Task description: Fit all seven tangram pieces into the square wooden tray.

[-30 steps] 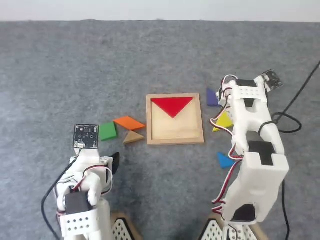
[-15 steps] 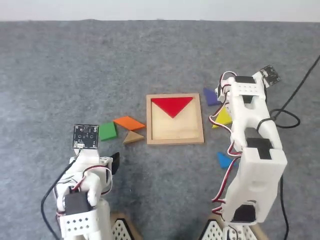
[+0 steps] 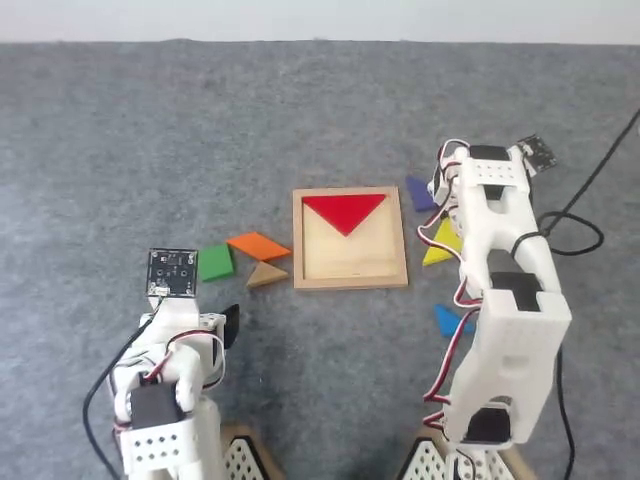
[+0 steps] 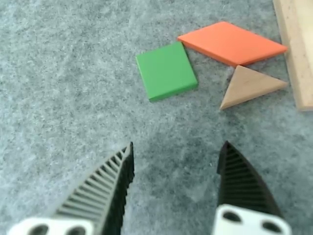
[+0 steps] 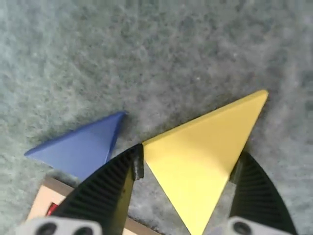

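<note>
The square wooden tray (image 3: 350, 270) lies mid-table with a red triangle (image 3: 345, 211) in its far half. Just right of the tray lies a yellow triangle (image 5: 205, 161), flat on the mat. My right gripper (image 5: 188, 164) is open, one finger on each side of it and close to its edges. A dark blue triangle (image 5: 80, 146) lies beside it, off the tray's far right corner. My left gripper (image 4: 177, 147) hangs open and empty over bare mat, short of the green square (image 4: 166, 71), orange parallelogram (image 4: 232, 43) and tan triangle (image 4: 249, 85).
A light blue triangle (image 3: 448, 320) lies on the mat near the right arm's base. The green square (image 3: 215, 262), orange parallelogram (image 3: 258, 245) and tan triangle (image 3: 265, 273) are clustered left of the tray. Grey mat stretches open beyond the tray.
The right arm has barely moved, staying over the yellow triangle. The left arm has not moved.
</note>
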